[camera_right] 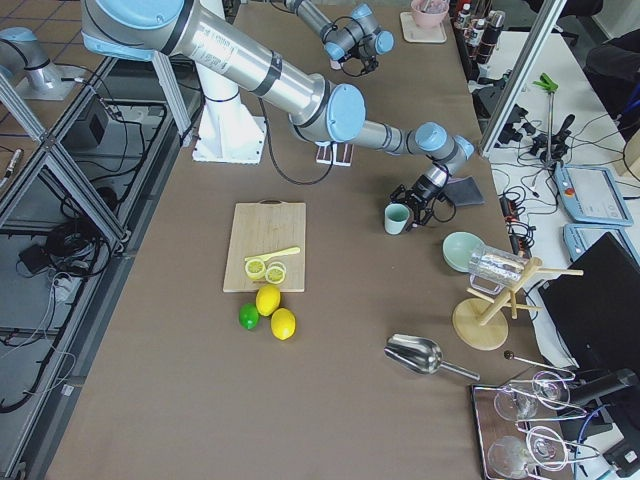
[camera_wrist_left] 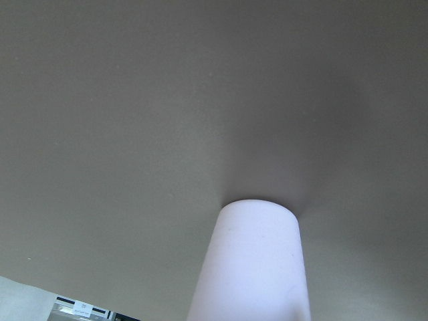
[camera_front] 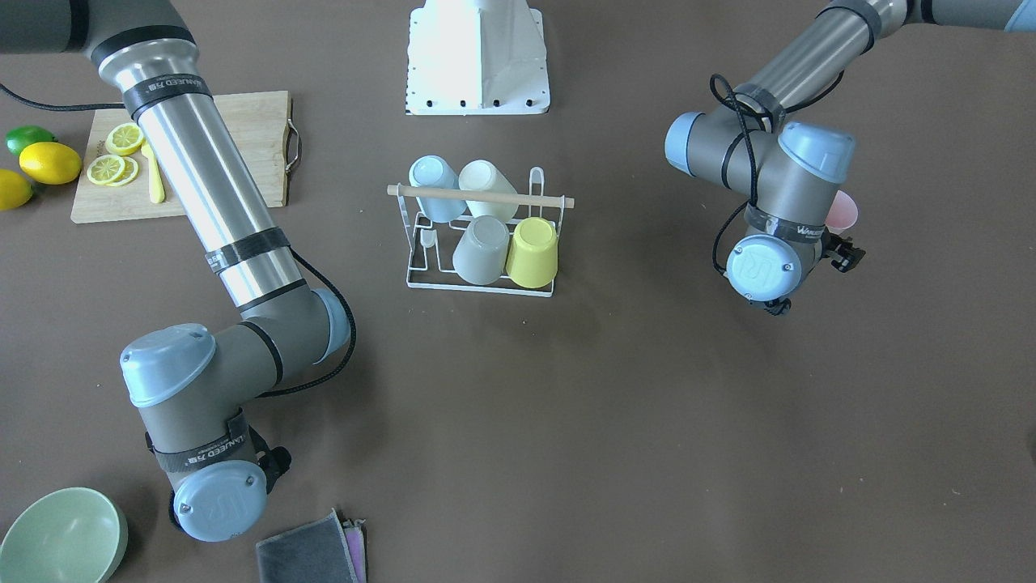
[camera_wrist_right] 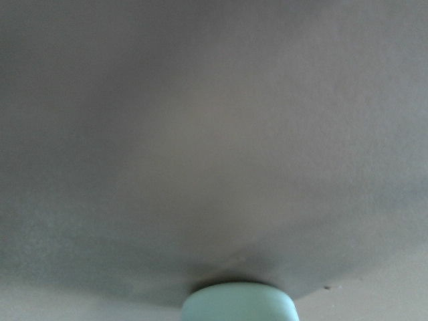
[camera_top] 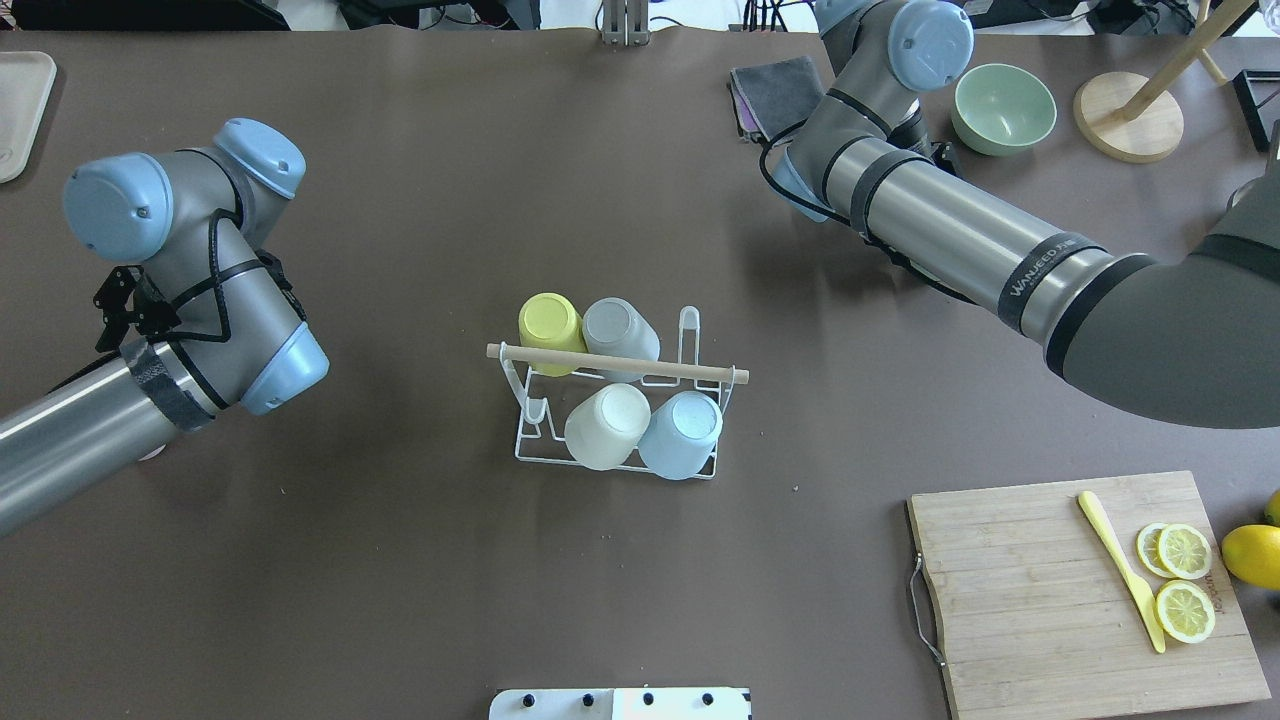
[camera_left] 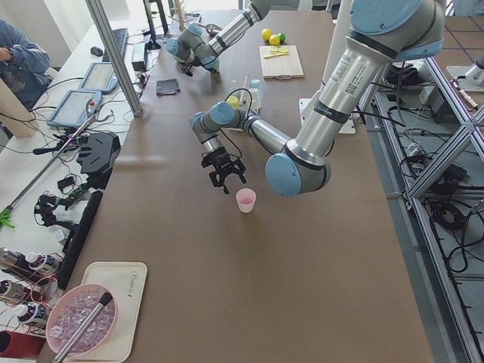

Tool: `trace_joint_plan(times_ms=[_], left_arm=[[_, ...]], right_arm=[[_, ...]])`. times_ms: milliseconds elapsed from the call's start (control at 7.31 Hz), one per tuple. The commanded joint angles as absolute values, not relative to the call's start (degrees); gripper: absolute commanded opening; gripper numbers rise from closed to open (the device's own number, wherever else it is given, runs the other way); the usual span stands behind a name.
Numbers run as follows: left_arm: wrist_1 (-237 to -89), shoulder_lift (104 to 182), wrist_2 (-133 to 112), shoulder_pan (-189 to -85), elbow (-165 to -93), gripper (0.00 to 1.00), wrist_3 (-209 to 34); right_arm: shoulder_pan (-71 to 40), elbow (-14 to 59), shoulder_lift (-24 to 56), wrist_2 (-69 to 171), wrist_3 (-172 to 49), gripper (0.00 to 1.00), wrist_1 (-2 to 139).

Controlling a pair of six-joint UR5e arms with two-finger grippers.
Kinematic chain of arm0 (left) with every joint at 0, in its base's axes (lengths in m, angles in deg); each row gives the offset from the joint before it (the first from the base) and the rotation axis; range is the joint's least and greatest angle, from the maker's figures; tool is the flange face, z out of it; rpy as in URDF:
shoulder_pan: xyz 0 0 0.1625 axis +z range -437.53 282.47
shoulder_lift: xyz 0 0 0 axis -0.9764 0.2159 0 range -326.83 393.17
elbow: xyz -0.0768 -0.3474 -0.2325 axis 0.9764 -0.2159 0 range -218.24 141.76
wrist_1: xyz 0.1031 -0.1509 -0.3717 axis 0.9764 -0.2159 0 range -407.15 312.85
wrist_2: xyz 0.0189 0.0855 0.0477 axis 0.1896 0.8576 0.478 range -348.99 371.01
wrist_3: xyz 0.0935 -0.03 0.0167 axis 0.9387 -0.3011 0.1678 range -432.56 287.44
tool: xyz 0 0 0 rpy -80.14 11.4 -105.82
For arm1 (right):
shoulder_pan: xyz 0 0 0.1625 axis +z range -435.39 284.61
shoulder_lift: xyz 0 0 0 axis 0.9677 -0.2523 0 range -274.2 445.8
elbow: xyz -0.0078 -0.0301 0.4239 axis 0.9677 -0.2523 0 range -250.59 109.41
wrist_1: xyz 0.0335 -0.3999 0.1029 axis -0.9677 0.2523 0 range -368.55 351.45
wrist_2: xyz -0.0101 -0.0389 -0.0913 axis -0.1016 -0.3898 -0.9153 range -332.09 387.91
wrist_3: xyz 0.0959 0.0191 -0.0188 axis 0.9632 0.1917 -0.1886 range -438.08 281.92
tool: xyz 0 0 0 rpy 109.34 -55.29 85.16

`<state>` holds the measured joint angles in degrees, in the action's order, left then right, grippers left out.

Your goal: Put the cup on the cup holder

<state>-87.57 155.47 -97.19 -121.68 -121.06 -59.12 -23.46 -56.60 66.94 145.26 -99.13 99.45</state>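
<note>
The cup holder (camera_top: 620, 363), a white wire rack with a wooden rod, stands mid-table, also in the front view (camera_front: 481, 195). Upside down on its prongs are a yellow (camera_top: 552, 322), a grey (camera_top: 618, 328), a cream (camera_top: 607, 425) and a light blue cup (camera_top: 680, 432). A pink cup (camera_left: 246, 200) stands upright on the table, also seen close in the left wrist view (camera_wrist_left: 254, 267). My left gripper (camera_left: 223, 181) hangs just beside it, fingers spread, empty. A mint cup (camera_right: 398, 218) stands by my right gripper (camera_right: 420, 200), whose jaws are hidden; the right wrist view shows the cup's edge (camera_wrist_right: 239, 302).
A wooden cutting board (camera_top: 1080, 590) with lemon slices and a yellow knife lies at the near right, whole lemons (camera_top: 1250, 555) beside it. A green bowl (camera_top: 1003, 108), folded cloths (camera_top: 775, 90) and a wooden stand (camera_top: 1128, 115) sit at the far right.
</note>
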Motion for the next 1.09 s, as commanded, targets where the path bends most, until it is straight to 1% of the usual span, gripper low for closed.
trace_joint_plan(times_ms=[0,137,274,411,821,958], left_arm=[[-87.8,155.1,-95.2,-120.4,-120.4,0.99,-58.9],[-87.8,154.4,-94.6,-120.2,-120.4,0.99,-58.8],[-87.8,153.9,-93.7,-119.7,-120.4,0.99,-58.8],[-88.2,152.8,-94.4,-119.5,-120.5,0.99,-58.8],[-89.3,149.6,-94.4,-117.5,-120.7,0.98,-54.8],[-89.1,149.1,-94.4,-117.5,-120.7,0.91,-54.5]], right_arm=[[-23.7,-57.2,67.0,143.7,-100.3,1.0,101.0],[-24.1,-57.3,67.0,142.6,-100.5,0.72,101.0],[-24.1,-57.3,67.0,142.3,-101.1,0.23,101.0],[-24.1,-57.3,67.1,142.2,-101.4,0.0,101.1],[-19.2,-56.1,71.1,144.8,-106.6,0.0,107.1],[-17.9,-49.2,70.8,147.5,-106.5,0.0,109.1]])
